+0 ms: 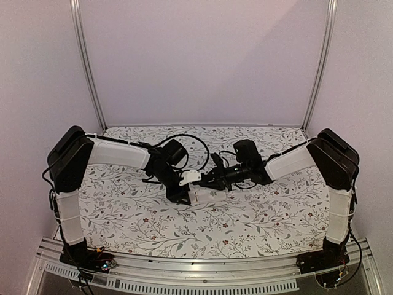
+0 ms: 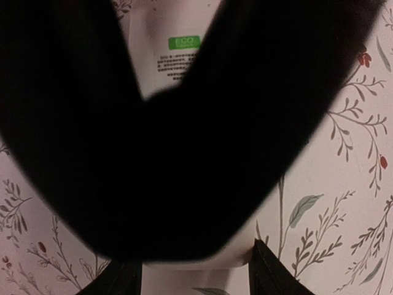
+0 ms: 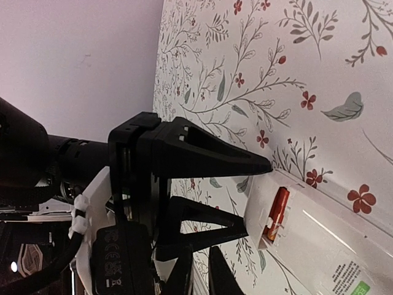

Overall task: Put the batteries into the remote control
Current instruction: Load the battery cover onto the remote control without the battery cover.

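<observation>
The white remote control lies back-up on the floral cloth, and one orange battery sits in its open recess. My left gripper is shut across the remote's end, a black finger on each side. In the left wrist view the fingers flank the remote, whose green label shows at the top. My right gripper is shut, nothing visible between its fingers. It hovers just above the remote as a dark blur that hides most of the left wrist view.
The floral tablecloth covers the whole work surface. Plain walls and two metal frame posts close in the back and sides. Black cables loop behind both wrists.
</observation>
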